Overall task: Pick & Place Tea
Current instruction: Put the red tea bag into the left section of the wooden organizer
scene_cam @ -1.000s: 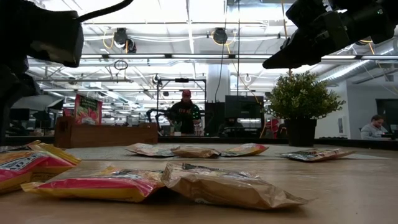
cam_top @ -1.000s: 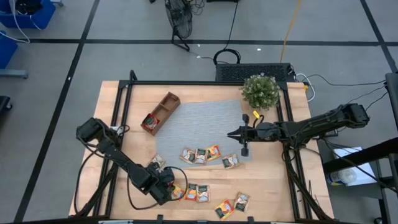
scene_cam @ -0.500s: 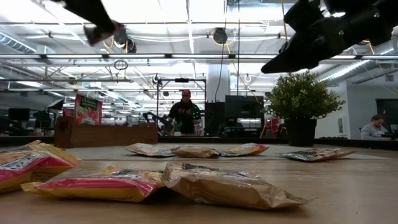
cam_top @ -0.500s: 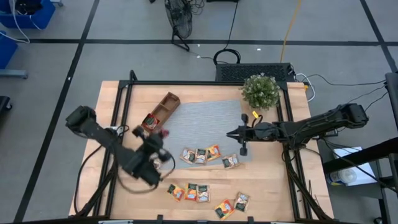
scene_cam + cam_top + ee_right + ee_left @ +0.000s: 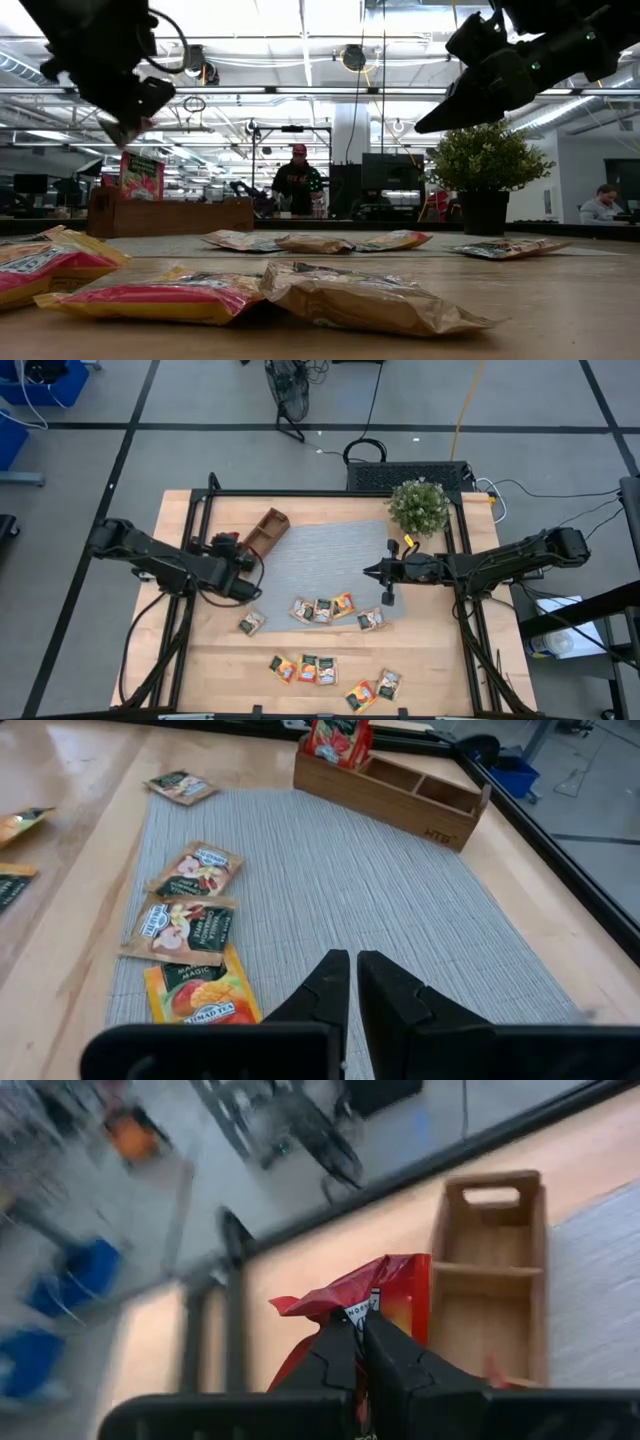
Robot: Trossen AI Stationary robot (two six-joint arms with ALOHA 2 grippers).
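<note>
Red and crumpled, with a pale label, the tea sachet (image 5: 372, 1293) sits pinched between the closed fingers of the left gripper (image 5: 358, 1328), beside the wooden tray (image 5: 259, 540). Over the grey mat (image 5: 330, 560), the right gripper (image 5: 352, 967) hangs nearly closed, empty.

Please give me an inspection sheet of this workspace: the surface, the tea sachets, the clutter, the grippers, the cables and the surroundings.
Surface: wooden table with a grey woven mat.
Job's things: the left gripper holds a red sachet; another red one stands in the wooden tray; loose sachets lie along the mat's near edge and on the bare wood.
Clutter: potted plant at the table's far right corner.
Grippers: left gripper shut on its sachet beside the tray; right gripper shut, empty, over the mat.
Cables: black cables on the floor behind the table.
Surroundings: grey floor; people in the room beyond.
</note>
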